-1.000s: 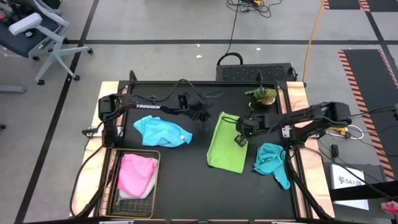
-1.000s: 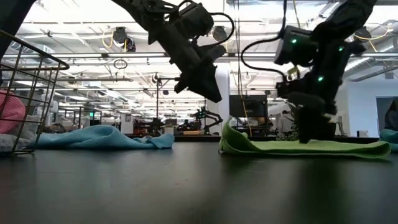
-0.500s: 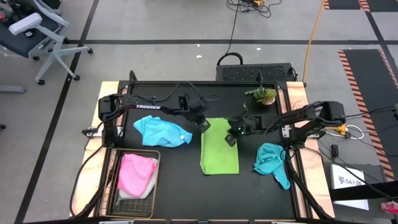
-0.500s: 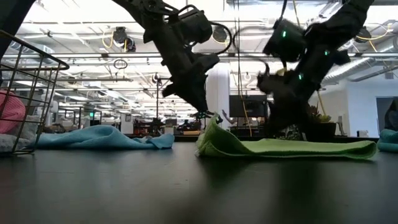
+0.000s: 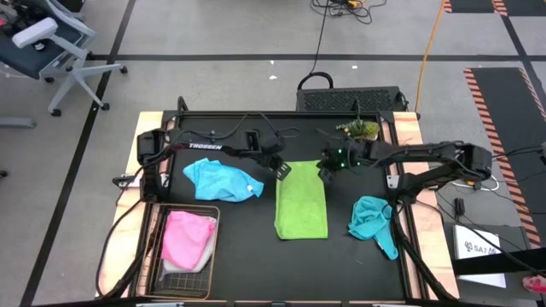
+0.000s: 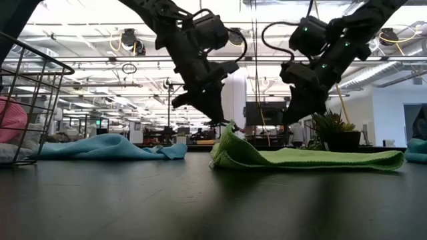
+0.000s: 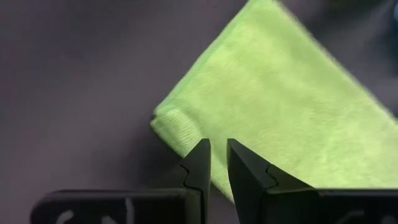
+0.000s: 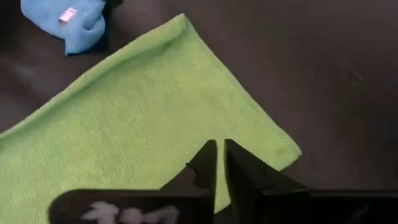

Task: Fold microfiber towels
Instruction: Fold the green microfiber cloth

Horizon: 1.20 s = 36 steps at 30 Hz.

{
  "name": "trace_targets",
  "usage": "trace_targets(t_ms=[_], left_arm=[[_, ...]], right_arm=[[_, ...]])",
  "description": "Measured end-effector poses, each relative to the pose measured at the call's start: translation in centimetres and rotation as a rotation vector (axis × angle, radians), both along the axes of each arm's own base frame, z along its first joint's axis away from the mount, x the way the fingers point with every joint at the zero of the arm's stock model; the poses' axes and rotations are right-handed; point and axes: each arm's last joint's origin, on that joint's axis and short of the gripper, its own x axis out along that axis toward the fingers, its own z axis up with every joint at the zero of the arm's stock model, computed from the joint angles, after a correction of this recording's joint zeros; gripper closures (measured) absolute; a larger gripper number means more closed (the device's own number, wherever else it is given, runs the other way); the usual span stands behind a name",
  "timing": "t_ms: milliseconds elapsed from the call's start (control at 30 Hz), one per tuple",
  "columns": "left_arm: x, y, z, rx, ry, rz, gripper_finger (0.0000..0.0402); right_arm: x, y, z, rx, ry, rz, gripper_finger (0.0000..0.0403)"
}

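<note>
Lime green towel lies folded; I see both narrow grippers, left and right, holding nothing, risking snagging its far edge.

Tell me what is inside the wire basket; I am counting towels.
The wire mesh basket holds a pink towel, with a pale grey-white cloth showing beside and beneath it. Anything under the pink towel is covered.

Light: bright, even from overhead in the high view.
Backlight: ceiling lamps glare in the low view; arms show as silhouettes.
Blur: lime green towel soft at its far edge in the left wrist view.
</note>
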Motion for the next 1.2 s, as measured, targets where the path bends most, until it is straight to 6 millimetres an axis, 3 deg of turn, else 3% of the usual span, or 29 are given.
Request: trace_targets(t_ms=[200,467,600,867,1200], left_arm=[[0.2,0.1,0.1,0.006,-0.028,0.016,0.0344],[1.3,1.0,-3.5,-0.082,0.007,0.044,0.0295],[1.1,1.3,-4.4,-0.107,0.037,0.086,0.0261],[0.6,3.0,-3.9,-0.115,0.02,0.142,0.0207],[0.2,3.3,-4.0,-0.13,0.055,0.15,0.0192]], right_arm=[[-0.9,-1.3,-0.6,0.021,0.065,-0.055,0.0289],[-1.2,-1.9,-0.6,0.039,0.057,-0.073,0.0209],[-1.4,-2.2,-0.6,0.037,0.059,-0.08,0.0195],[-1.3,-2.9,-2.0,0.068,0.121,-0.105,0.0193],[-0.8,-3.5,-3.4,0.096,0.138,-0.103,0.0193]])
